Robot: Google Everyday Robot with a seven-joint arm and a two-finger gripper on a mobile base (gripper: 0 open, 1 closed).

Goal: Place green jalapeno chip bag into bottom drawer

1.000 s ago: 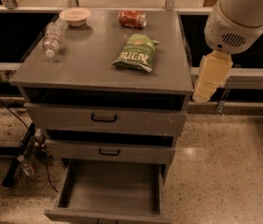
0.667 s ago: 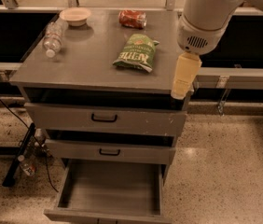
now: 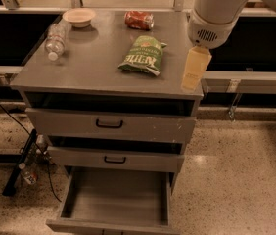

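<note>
The green jalapeno chip bag [image 3: 144,56] lies flat on the grey cabinet top [image 3: 89,67], right of its middle, lettering facing up. My gripper [image 3: 193,77] hangs from the white arm over the top's right edge, about a hand's width right of the bag and not touching it. It holds nothing that I can see. The bottom drawer [image 3: 118,196] is pulled out below, its flat grey floor bare.
A crushed red can [image 3: 139,20], a pale bowl [image 3: 79,16] and a lying clear water bottle [image 3: 55,40] sit on the back and left of the top. Two upper drawers with black handles [image 3: 109,124] are slightly ajar. Cables and a stand [image 3: 23,163] lie on the floor left.
My gripper has moved left, from beyond the cabinet's right side to over its right edge, closer to the chip bag. The bag and the drawers have not moved.
</note>
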